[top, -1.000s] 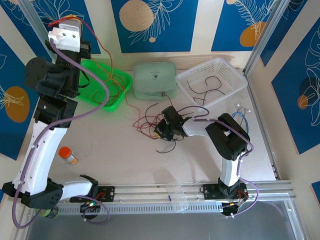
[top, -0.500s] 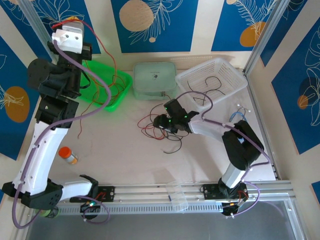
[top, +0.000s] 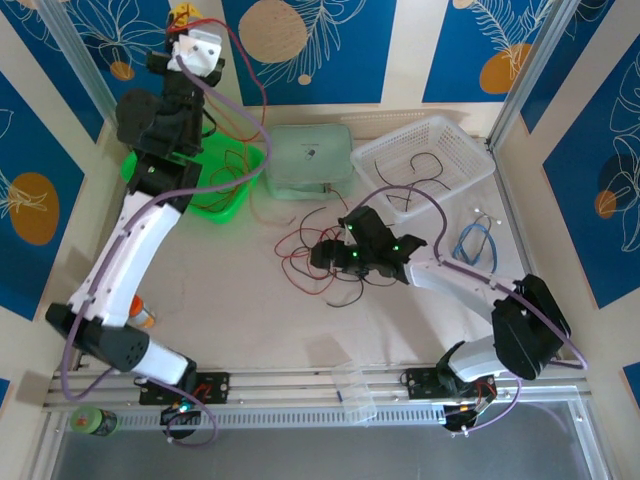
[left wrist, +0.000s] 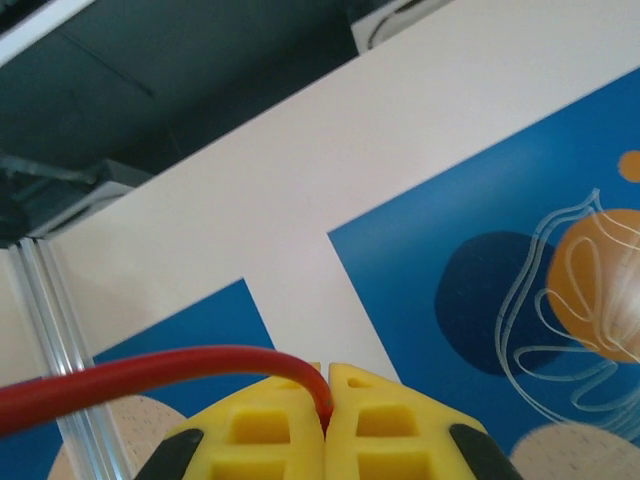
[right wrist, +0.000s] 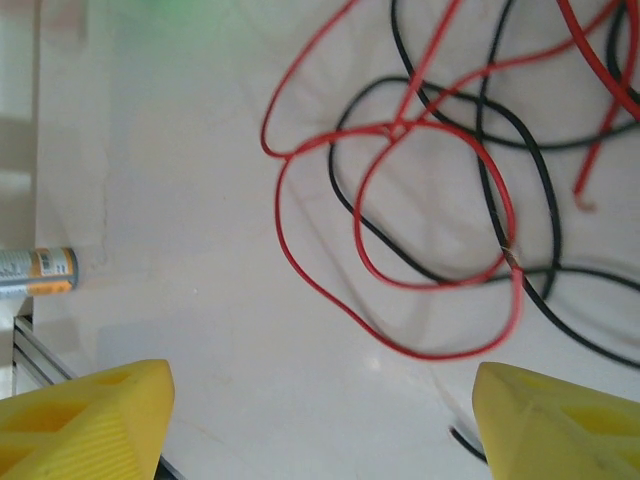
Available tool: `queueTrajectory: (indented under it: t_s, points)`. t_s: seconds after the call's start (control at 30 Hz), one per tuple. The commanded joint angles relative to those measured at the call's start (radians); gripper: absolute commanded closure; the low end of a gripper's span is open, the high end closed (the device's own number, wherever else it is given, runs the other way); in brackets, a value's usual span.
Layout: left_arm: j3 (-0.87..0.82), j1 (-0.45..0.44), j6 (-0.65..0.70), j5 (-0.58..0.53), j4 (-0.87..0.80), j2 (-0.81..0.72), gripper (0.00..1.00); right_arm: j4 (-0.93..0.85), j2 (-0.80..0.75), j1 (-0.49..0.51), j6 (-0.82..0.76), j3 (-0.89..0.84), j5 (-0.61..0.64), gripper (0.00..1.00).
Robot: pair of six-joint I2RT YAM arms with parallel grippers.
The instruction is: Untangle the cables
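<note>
A tangle of thin red and black cables (top: pixel 305 262) lies mid-table. My left gripper (top: pixel 183 15) is raised high at the back left, shut on one red cable (top: pixel 246 85) that hangs down toward the green tray. In the left wrist view the red cable (left wrist: pixel 150 372) is pinched between the closed yellow jaws of the left gripper (left wrist: pixel 325 372). My right gripper (top: pixel 322 256) hovers over the tangle, open and holding nothing. The right wrist view shows red loops (right wrist: pixel 400 280) and black strands (right wrist: pixel 545 215) on the table beyond the spread right gripper (right wrist: pixel 315 400).
A green tray (top: pixel 228 205) holding red strands sits back left, a pale green box (top: pixel 308 158) beside it, and a white basket (top: pixel 460 140) with black strands back right. A light blue looped cable (top: pixel 472 240), an orange bottle (top: pixel 143 316) and a clear cup (top: pixel 355 390) are nearby.
The left arm swung toward the back with the red cable, keeping it high. The right gripper opened from shut and shifted over the tangle as its arm stretched out.
</note>
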Motion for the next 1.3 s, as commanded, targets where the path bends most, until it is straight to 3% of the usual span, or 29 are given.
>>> queueTrajectory:
  t_s: [0.0, 0.23, 0.43, 0.7, 0.9, 1.27]
  points:
    - [0.112, 0.044, 0.055, -0.026, 0.114, 0.068, 1.0, -0.048, -0.076, 0.003, 0.006, -0.031, 0.016, 0.2]
    - [0.308, 0.124, -0.036, -0.034, 0.048, 0.21, 1.0, -0.099, -0.166, -0.039, 0.009, -0.055, 0.041, 0.19]
    - [0.468, 0.244, -0.121, -0.047, -0.019, 0.353, 1.0, -0.113, -0.181, -0.083, 0.006, -0.056, 0.006, 0.17]
    - [0.415, 0.371, -0.258, -0.063, 0.035, 0.494, 1.0, -0.102, -0.136, -0.094, 0.032, -0.066, -0.034, 0.17]
    - [0.361, 0.396, -0.324, -0.046, 0.073, 0.504, 1.0, -0.086, -0.066, -0.095, 0.05, -0.023, -0.062, 0.17]
    - [0.543, 0.403, -0.372, 0.031, -0.077, 0.454, 1.0, -0.103, -0.006, -0.083, 0.022, 0.071, -0.076, 0.17]
